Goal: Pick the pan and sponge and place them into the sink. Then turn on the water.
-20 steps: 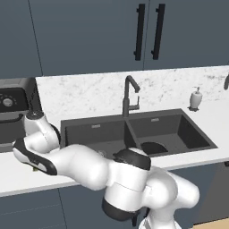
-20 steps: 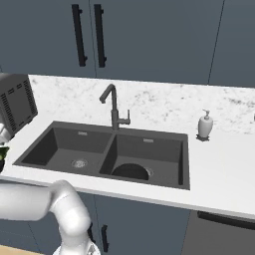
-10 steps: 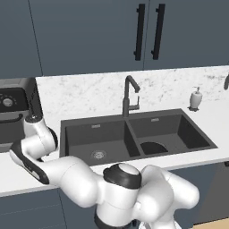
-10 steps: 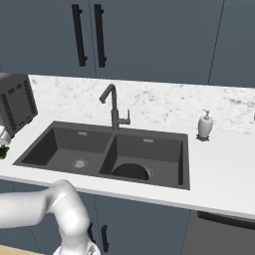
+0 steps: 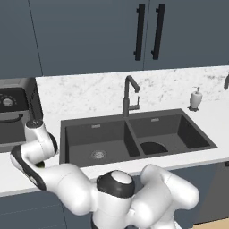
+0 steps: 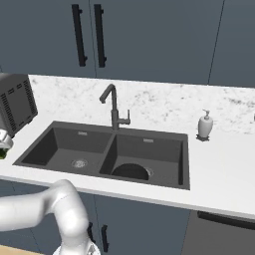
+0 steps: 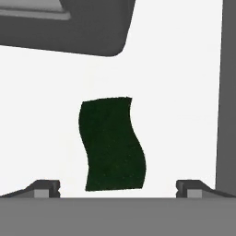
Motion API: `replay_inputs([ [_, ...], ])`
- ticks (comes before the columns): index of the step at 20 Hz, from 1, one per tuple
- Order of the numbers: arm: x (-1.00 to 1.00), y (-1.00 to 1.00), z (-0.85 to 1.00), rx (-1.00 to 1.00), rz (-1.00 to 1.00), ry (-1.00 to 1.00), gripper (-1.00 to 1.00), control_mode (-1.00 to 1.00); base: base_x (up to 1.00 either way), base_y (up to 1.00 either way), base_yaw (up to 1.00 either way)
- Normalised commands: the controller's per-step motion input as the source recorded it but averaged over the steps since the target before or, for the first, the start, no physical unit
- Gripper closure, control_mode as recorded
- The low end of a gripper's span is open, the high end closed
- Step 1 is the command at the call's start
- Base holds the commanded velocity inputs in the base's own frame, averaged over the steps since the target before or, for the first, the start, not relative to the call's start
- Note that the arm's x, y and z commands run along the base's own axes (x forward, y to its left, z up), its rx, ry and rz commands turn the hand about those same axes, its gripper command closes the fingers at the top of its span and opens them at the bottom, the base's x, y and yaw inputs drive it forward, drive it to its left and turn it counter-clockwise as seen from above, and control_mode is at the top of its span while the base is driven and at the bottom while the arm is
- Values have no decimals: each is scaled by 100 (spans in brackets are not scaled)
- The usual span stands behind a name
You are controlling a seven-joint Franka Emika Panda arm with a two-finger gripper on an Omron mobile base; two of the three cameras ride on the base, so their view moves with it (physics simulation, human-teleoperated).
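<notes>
Left of the sink, on the white counter, the sponge lay dark-green side up, between the gripper fingertips, whose jaws stood spread wide and held nothing. In the sink's right basin the pan rested near the divider, below the faucet.

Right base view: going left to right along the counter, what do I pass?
Dark appliance → sink left basin → faucet → pan in the right basin → soap dispenser.
</notes>
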Motion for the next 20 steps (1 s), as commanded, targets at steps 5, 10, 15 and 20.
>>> replay_inputs([
  [5, 11, 12, -23, -1, 0, 0, -100, -100, 0, 0, 0],
  [10, 8, 12, -22, -1, 0, 0, -100, -100, 0, 0, 0],
  [15, 5, 5, -16, -2, 0, 0, -100, -100, 0, 0, 0],
  [20, 13, 0, -1, 0, 0, 0, -100, -100, 0, 0, 0],
])
